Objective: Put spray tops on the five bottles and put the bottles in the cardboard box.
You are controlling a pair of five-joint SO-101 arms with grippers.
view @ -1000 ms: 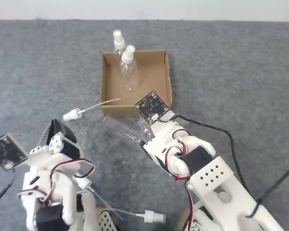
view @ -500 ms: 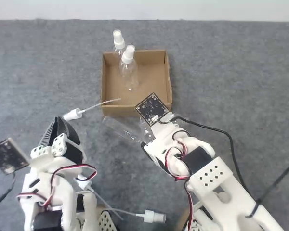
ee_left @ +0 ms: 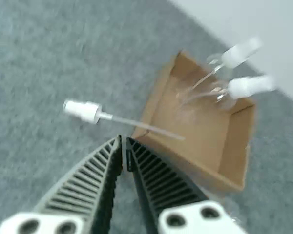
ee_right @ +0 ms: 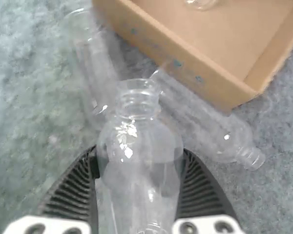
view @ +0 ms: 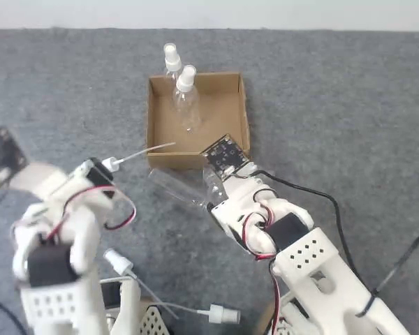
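My left arm had swung forward, bringing my left gripper (ee_left: 123, 142), jaws together and empty, up to the spray top (ee_left: 83, 110) lying off the near corner of the cardboard box (view: 152, 118). My right gripper (ee_right: 139, 155) was clamped on an uncapped bottle (ee_right: 136, 131) just in front of the box.

Status: one capped bottle (view: 187, 94) stood in the box. A second capped bottle (view: 172, 59) stood at its far wall, inside or outside not determinable. Two loose open bottles (view: 173, 185) lay on the mat (view: 335, 105) beside the box.

Judged remaining: three caps to fit and at least three bottles to box.
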